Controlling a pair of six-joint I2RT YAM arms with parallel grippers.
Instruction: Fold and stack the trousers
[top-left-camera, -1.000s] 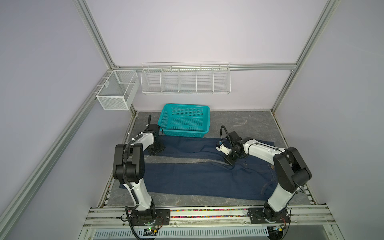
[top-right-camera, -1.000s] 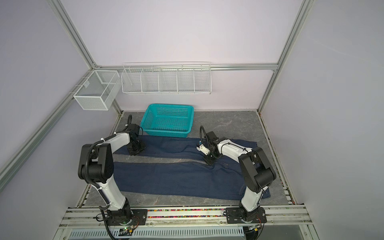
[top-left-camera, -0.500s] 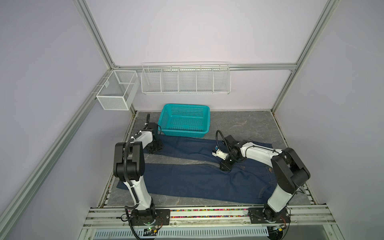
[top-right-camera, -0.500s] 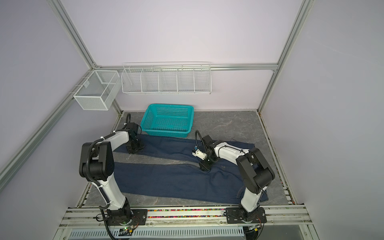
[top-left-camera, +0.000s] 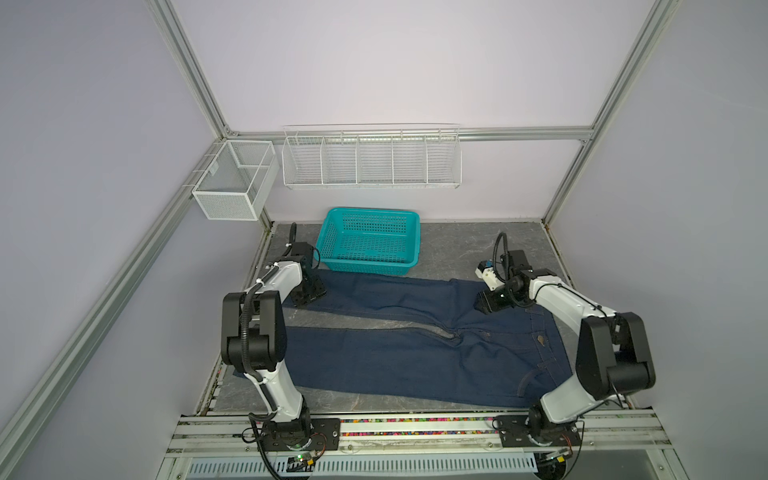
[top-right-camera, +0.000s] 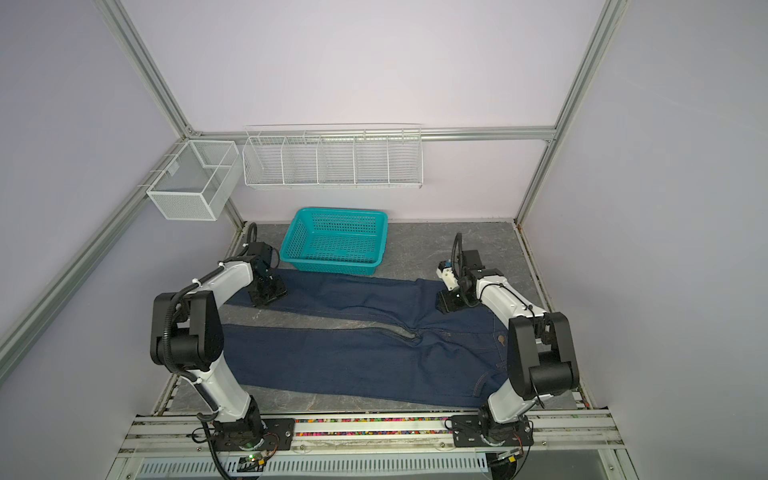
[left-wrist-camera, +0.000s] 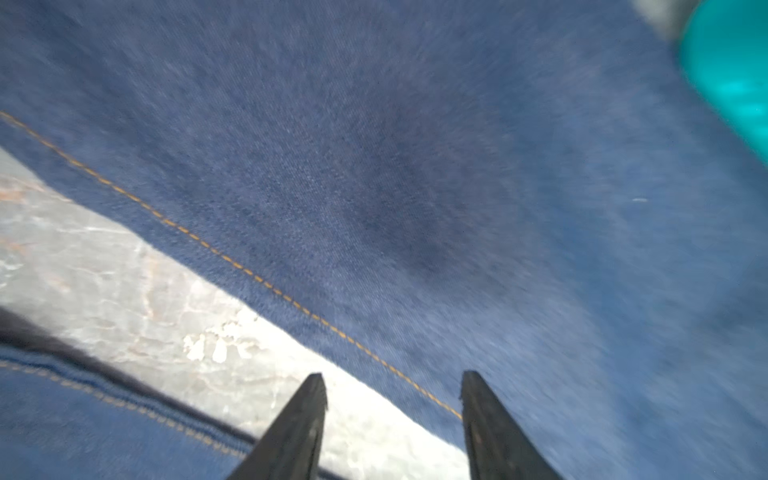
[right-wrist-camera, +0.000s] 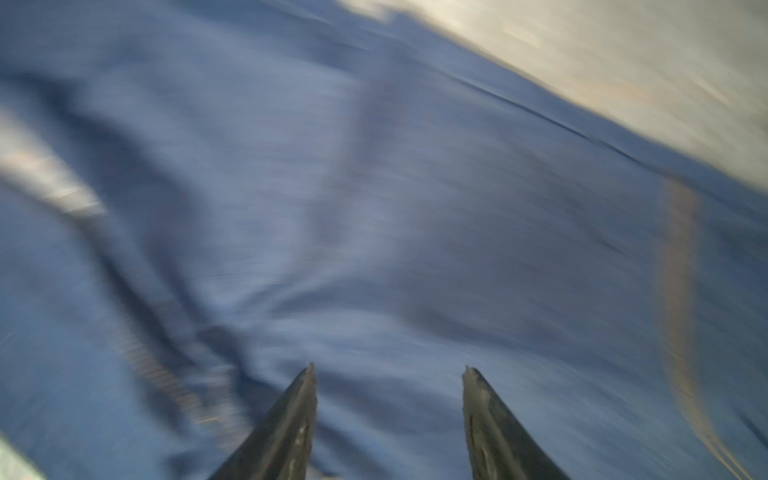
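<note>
Jeans: lay flat and unfolded on the table in both top views, legs pointing left, waist on the right. A wedge of bare table showed between the legs.
Basket: teal, at the back, with the far leg running just in front of it. Couldn't tell if they touched.
Left gripper: sat low over the cuff end of the far leg, near the basket's left corner. In the wrist view its fingers were spread with nothing between them, one tip over table and one over denim at the stitched edge.
Right gripper: was moving over the top of the far leg, short of the waist. Its fingers were spread too, only denim underneath and nothing pinched. That view was pretty blurry.
Contact: couldn't tell whether either gripper's tips touched the cloth.
</note>
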